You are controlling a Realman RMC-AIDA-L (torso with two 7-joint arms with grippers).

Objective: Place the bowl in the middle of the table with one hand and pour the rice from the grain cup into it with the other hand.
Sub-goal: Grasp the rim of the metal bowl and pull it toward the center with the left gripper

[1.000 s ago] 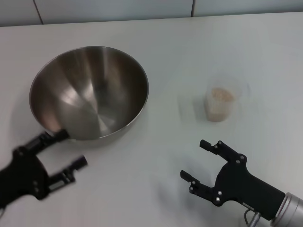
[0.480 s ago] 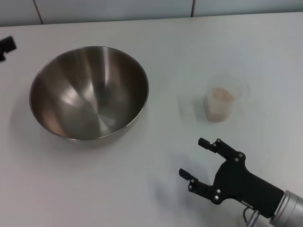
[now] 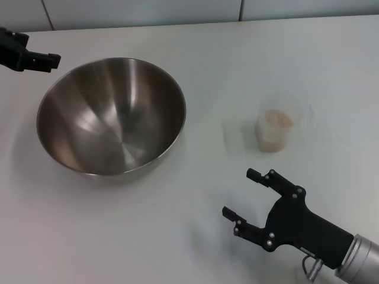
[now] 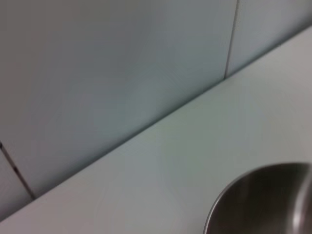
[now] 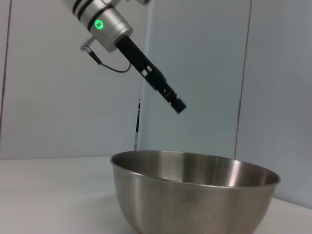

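White and smooth, your table (image 3: 177, 236) runs back to a pale panelled wall (image 3: 142, 12). On its left half sits the bowl (image 3: 111, 115), upright, its shiny inside bare. Well to the right of it stands the grain cup (image 3: 276, 129), also upright, with the rice (image 3: 277, 120) filling its lower part. Your right gripper (image 3: 247, 198) hovers at the near right, just short of the cup and apart from it, fingers spread wide with nothing between them. Your left gripper (image 3: 32, 58) is up at the far left, beyond the bowl's rim and raised above it (those fingers are parted).
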